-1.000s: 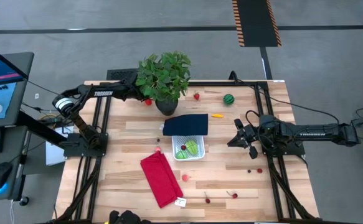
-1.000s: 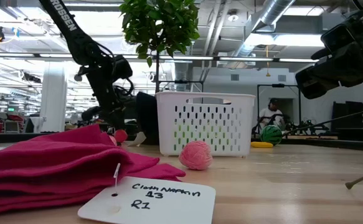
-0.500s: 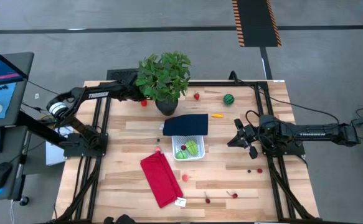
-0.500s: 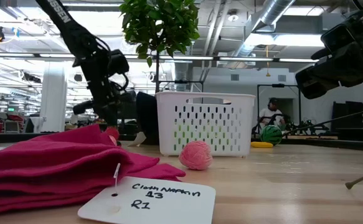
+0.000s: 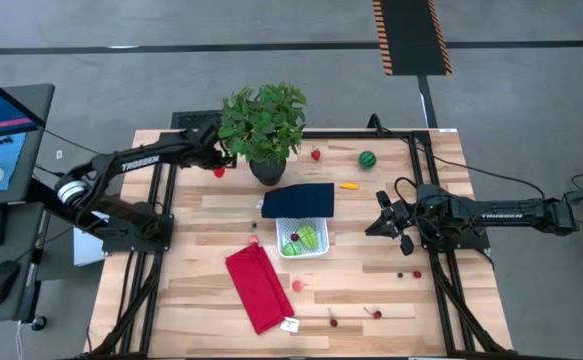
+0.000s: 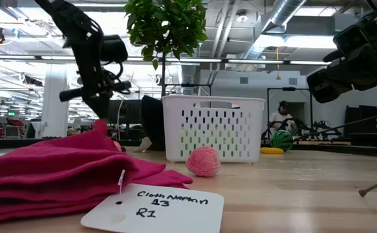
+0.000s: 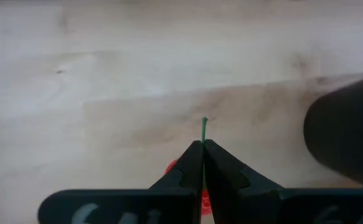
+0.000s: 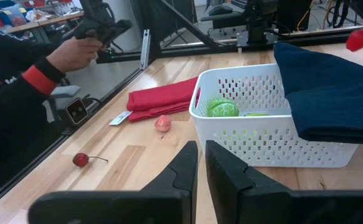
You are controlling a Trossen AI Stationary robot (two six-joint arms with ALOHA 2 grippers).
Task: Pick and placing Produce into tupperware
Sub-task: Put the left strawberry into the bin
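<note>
My left gripper (image 5: 218,167) hovers over the table's far left part, just left of the potted plant's pot, shut on a small red strawberry (image 5: 219,172). The white tupperware (image 5: 303,240) stands mid-table with green produce (image 8: 221,107) inside; a navy cloth (image 5: 298,200) lies over its far rim. A strawberry (image 5: 316,155), a striped green round fruit (image 5: 368,159) and an orange elongated piece (image 5: 348,185) lie beyond it. My right gripper (image 5: 376,225) waits right of the tupperware, narrowly open (image 8: 201,155). My left gripper (image 7: 203,144) pinches the strawberry's thin green stem (image 7: 204,124) between its two fingertips, coming from above and pointing down. The stem's tip sticks out past the fingers. The red berry (image 7: 170,167) hangs under the fingers, mostly hidden by them.
The leafy potted plant (image 5: 264,125) stands at the far edge, its dark pot (image 7: 346,137) close to my left gripper. A red cloth (image 5: 259,288) with a tag lies near-centre. A pink ball (image 5: 298,285) and several cherries (image 5: 376,313) lie near it. A person's hand (image 8: 75,50) shows beyond the table.
My left gripper, shut on the strawberry throughout, has moved away from the plant pot toward the table's left edge and slightly toward the near edge. In the low view it has also risen, carrying the strawberry with it.
</note>
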